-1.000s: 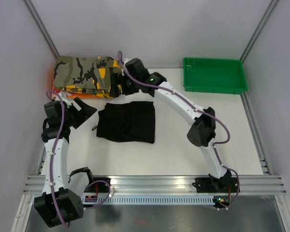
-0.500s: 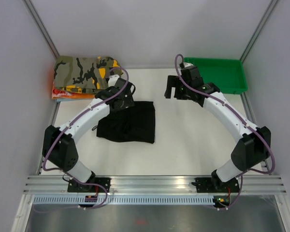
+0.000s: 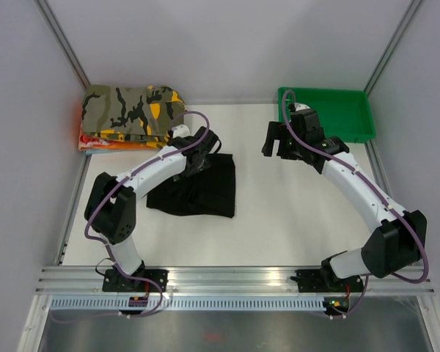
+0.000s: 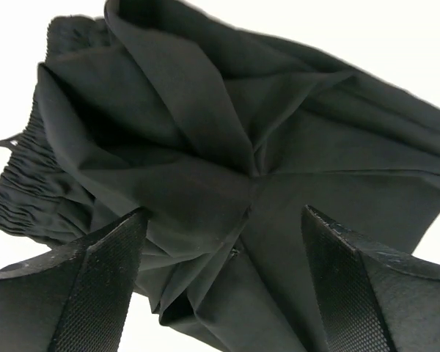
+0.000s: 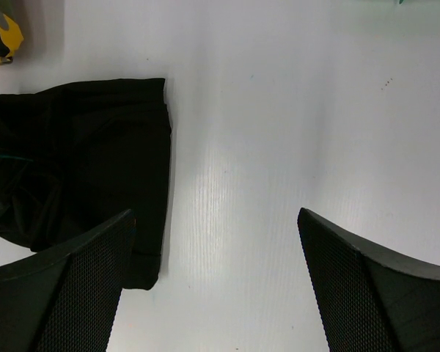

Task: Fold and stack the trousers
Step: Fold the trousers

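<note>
We see the trousers (image 3: 194,189) lying folded on the counter (image 3: 293,213), left of centre. Our left gripper (image 4: 224,216) hangs over their far edge, jaws spread wide, gripping nothing. Our right gripper (image 5: 214,216) hovers over bare counter near the green tray (image 3: 326,117), fully spread and empty.

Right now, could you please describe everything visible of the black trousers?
The trousers are plain black soft fabric, folded into a rough rectangle, creased and bunched, with a gathered waistband at one side. They lie on the white table. The open left pincer hovers over their far edge; contact is unclear.
</note>
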Available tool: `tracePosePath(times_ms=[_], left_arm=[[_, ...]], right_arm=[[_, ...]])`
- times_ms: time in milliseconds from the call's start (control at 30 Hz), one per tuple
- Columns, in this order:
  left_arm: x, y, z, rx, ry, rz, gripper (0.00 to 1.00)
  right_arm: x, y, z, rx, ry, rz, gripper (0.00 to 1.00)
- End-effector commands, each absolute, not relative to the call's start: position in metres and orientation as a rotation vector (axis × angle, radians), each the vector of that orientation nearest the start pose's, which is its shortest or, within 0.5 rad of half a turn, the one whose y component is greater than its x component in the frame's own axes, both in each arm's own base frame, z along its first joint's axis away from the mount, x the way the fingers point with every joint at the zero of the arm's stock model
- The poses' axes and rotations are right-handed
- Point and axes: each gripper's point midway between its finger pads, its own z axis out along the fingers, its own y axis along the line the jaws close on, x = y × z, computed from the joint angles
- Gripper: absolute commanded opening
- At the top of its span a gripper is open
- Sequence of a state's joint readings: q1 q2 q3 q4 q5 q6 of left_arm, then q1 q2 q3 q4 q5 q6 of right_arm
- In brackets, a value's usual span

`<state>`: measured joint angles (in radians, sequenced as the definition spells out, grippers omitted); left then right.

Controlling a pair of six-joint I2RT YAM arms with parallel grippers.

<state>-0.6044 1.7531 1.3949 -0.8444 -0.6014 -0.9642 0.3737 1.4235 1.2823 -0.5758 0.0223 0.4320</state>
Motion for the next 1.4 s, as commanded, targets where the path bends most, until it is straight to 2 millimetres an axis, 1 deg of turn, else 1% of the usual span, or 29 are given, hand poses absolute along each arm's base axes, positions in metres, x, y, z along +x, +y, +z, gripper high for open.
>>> tracePosePath(times_ms=[0,167,200,267,367,400,433,467,500,600,633,733,767,800,833,867,933,967,1000,1033,1100,1133,1167,1200,1233,1267,1300,1333,1367], left_arm=[[0.350,-0.151,0.102,-0.679,2.370,0.256,0.87],[0.349,-0.129,0.094,-0.719,2.348,0.335,0.81],[0.350,-0.124,0.097,-0.725,2.339,0.330,0.76],[0.353,-0.122,0.096,-0.729,2.325,0.306,0.71],[0.355,-0.121,0.096,-0.719,2.317,0.292,0.50],[0.354,-0.122,0.095,-0.709,2.326,0.285,0.30],[0.354,-0.123,0.096,-0.711,2.327,0.274,0.16],[0.352,-0.124,0.095,-0.709,2.335,0.270,0.04],[0.349,-0.125,0.095,-0.708,2.346,0.258,0.02],[0.340,-0.120,0.109,-0.690,2.340,0.231,0.02],[0.336,-0.118,0.125,-0.687,2.316,0.195,0.02],[0.319,-0.111,0.136,-0.648,2.329,0.148,0.02],[0.307,-0.109,0.139,-0.626,2.342,0.104,0.02],[0.302,-0.107,0.140,-0.624,2.340,0.082,0.02],[0.297,-0.105,0.139,-0.622,2.345,0.066,0.02],[0.285,-0.099,0.132,-0.614,2.360,0.053,0.03],[0.275,-0.092,0.123,-0.629,2.371,0.050,0.05],[0.265,-0.085,0.112,-0.638,2.395,0.056,0.09],[0.263,-0.084,0.107,-0.650,2.397,0.046,0.10],[0.253,-0.078,0.094,-0.654,2.424,0.063,0.11],[0.247,-0.074,0.088,-0.676,2.427,0.049,0.16],[0.241,-0.070,0.080,-0.688,2.435,0.055,0.19],[0.239,-0.064,0.077,-0.709,2.439,0.058,0.27],[0.238,-0.061,0.079,-0.720,2.428,0.046,0.35],[0.235,-0.056,0.074,-0.721,2.433,0.059,0.41],[0.236,-0.046,0.075,-0.766,2.420,0.058,0.58],[0.238,-0.042,0.080,-0.773,2.398,0.033,0.62],[0.240,-0.036,0.080,-0.786,2.388,0.020,0.66],[0.248,-0.026,0.086,-0.797,2.360,-0.007,0.79]], right_arm=[[0.364,0.156,0.215,0.066,2.281,0.412,0.98],[0.361,0.157,0.215,0.055,2.284,0.430,0.98],[0.359,0.159,0.213,0.052,2.289,0.446,0.98],[0.358,0.162,0.212,0.049,2.292,0.468,0.98],[0.358,0.165,0.209,0.054,2.297,0.488,0.98],[0.357,0.166,0.209,0.054,2.301,0.495,0.98],[0.358,0.167,0.208,0.053,2.305,0.499,0.98],[0.358,0.168,0.208,0.052,2.306,0.501,0.98],[0.358,0.168,0.206,0.051,2.311,0.501,0.98],[0.360,0.170,0.206,0.052,2.311,0.515,0.98],[0.359,0.174,0.205,0.047,2.313,0.537,0.98],[0.359,0.184,0.201,0.031,2.327,0.598,0.98],[0.359,0.187,0.199,0.036,2.333,0.622,0.98],[0.362,0.192,0.196,0.032,2.332,0.649,0.98],[0.360,0.200,0.196,0.018,2.333,0.702,0.98],[0.359,0.205,0.193,0.021,2.340,0.735,0.98],[0.362,0.217,0.191,-0.003,2.326,0.787,0.98],[0.361,0.223,0.192,-0.023,2.321,0.804,0.98],[0.364,0.229,0.188,-0.035,2.320,0.812,0.98],[0.363,0.235,0.187,-0.051,2.322,0.824,0.97],[0.361,0.255,0.180,-0.108,2.340,0.845,0.97],[0.360,0.262,0.179,-0.123,2.346,0.852,0.96],[0.355,0.277,0.181,-0.163,2.342,0.871,0.96],[0.354,0.287,0.172,-0.182,2.362,0.874,0.96],[0.354,0.294,0.171,-0.190,2.364,0.879,0.96],[0.348,0.311,0.172,-0.232,2.362,0.899,0.96],[0.346,0.321,0.164,-0.250,2.377,0.906,0.93],[0.344,0.329,0.163,-0.258,2.380,0.918,0.92],[0.339,0.341,0.163,-0.287,2.377,0.933,0.91]])
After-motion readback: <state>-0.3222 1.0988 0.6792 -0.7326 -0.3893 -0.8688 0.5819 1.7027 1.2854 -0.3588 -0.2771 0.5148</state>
